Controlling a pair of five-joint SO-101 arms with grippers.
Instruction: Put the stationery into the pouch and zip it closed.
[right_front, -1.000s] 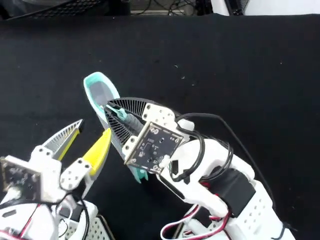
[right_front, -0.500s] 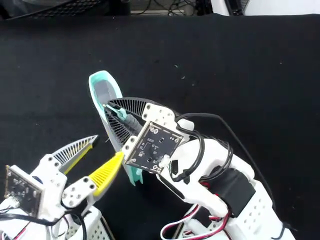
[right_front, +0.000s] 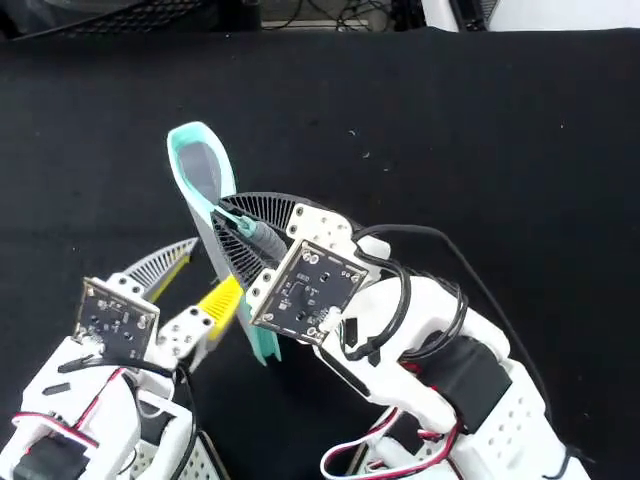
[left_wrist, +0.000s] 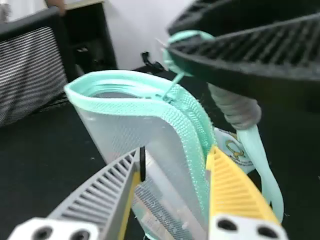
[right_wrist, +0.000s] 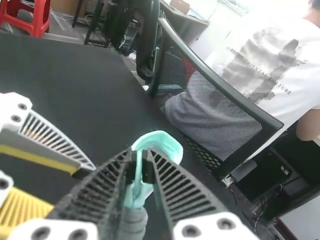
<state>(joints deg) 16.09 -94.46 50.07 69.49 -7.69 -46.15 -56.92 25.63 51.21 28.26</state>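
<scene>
The pouch (right_front: 203, 178) is translucent with a mint-green zip edge. It hangs in the air above the black table, its open mouth up (left_wrist: 125, 95). My right gripper (right_front: 226, 214) is shut on the mint zip pull and its grey tab (right_wrist: 133, 220) at the pouch's upper edge (right_wrist: 156, 145). My left gripper (right_front: 196, 281) is open and straddles the pouch's lower part, with the grey finger (left_wrist: 95, 200) on one side and the yellow finger (left_wrist: 232, 192) on the other. The right gripper's black finger (left_wrist: 250, 45) hangs just above the pouch.
Black cloth covers the table (right_front: 480, 150), with free room to the right and far side. The arms' white bases (right_front: 190, 455) sit at the near edge. A mesh office chair (right_wrist: 220, 115) stands beyond the table.
My left arm swung in from the left, and its fingers went from beside the pouch to straddling it. The pouch's top shifted slightly. The right gripper kept its hold.
</scene>
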